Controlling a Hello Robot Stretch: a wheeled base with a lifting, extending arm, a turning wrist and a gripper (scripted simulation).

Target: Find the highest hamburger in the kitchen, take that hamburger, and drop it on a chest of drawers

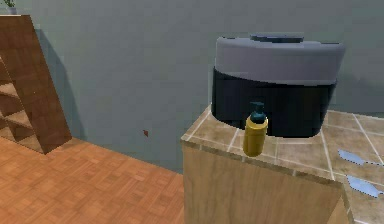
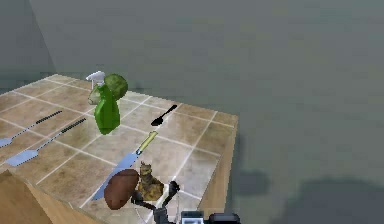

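A small lumpy brown and tan thing [image 2: 150, 183] lies near the front of the tiled counter [image 2: 190, 160] in the arm side view. It may be a hamburger, but its shape is too small to tell. A larger rounded brown thing [image 2: 121, 188] lies against its left side. My gripper [image 2: 163, 197] rises from the bottom edge just right of these two, its thin fingers [image 2: 174, 190] reaching up beside them. I cannot tell whether it holds anything, since both things rest on the counter at its far end.
A green spray bottle [image 2: 107, 100], a knife, two spatulas and a dark spoon [image 2: 164, 116] lie on the counter. In the forward view a big dark pot [image 1: 277, 82] and a yellow pump bottle [image 1: 256, 130] stand on the counter, with wooden shelves [image 1: 25, 80] at left over wood floor.
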